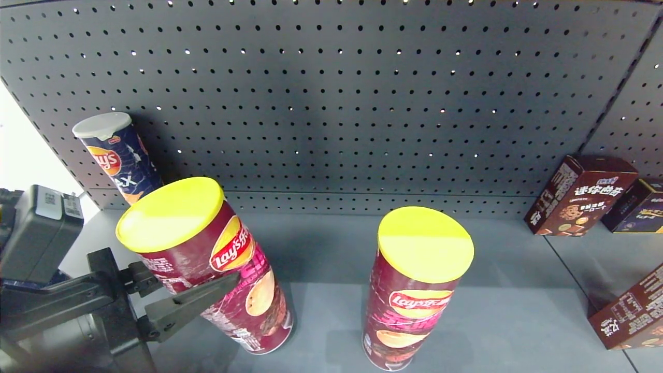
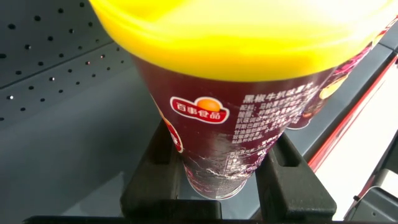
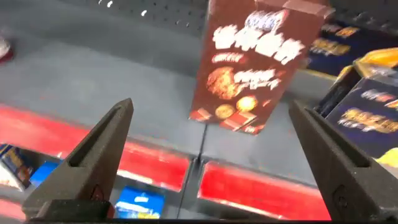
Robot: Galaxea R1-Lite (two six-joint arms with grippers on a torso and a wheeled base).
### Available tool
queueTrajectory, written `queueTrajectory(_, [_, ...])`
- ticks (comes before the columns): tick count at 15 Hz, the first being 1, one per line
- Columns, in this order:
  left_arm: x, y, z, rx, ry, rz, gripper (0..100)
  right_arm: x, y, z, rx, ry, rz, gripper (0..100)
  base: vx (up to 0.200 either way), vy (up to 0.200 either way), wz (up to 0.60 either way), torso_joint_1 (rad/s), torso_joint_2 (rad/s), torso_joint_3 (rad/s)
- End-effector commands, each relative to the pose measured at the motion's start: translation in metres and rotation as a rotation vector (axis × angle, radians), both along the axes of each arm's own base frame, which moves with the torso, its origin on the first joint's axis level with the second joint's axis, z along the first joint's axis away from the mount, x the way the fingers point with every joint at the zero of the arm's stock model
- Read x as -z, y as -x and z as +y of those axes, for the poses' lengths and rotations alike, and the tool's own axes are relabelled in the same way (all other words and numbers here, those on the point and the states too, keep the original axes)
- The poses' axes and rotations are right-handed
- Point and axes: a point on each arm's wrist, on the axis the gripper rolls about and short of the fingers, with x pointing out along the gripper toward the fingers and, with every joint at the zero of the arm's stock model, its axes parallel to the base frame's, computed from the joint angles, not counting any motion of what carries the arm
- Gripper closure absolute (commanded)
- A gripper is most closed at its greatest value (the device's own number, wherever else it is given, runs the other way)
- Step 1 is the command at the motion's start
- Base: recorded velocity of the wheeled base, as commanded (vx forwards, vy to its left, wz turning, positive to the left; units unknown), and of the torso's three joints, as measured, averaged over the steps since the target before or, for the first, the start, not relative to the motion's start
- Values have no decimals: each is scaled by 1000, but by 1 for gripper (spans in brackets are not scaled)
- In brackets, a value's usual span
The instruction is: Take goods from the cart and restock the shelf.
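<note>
My left gripper (image 1: 173, 290) is shut on a maroon chips can (image 1: 228, 274) with a yellow lid, held around its upper body at the shelf's left. The can leans with its lid toward the left, and its base is down at the grey shelf board (image 1: 321, 259); I cannot tell whether it touches. In the left wrist view the same can (image 2: 249, 112) sits between both black fingers (image 2: 155, 180). A second maroon can (image 1: 414, 290) stands upright mid-shelf. My right gripper (image 3: 211, 155) is open and holds nothing, facing a brown cookie box (image 3: 255, 68).
A dark blue can (image 1: 119, 160) with a white lid stands at the back left by the pegboard (image 1: 336, 103). Brown boxes (image 1: 580, 197) stand at the right, another (image 1: 632, 316) near the front right. Red price strips (image 3: 155, 168) line the shelf edge.
</note>
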Motion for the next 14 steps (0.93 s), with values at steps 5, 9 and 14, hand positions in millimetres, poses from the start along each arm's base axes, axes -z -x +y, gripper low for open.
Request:
queueTrajectory(5, [-2, -1, -1, 2, 4, -5, 100, 24, -8, 9, -268, -117, 57, 0, 0, 0, 0, 0, 0, 0])
queueTrajectory(9, [-2, -1, -2, 6, 3, -4, 100, 24, -8, 7, -182, -162, 63, 0, 0, 0, 0, 0, 0, 0])
queueTrajectory(14, [0, 0, -1, 6, -1, -1, 100, 24, -5, 11, -375, -135, 101, 0, 0, 0, 0, 0, 0, 0])
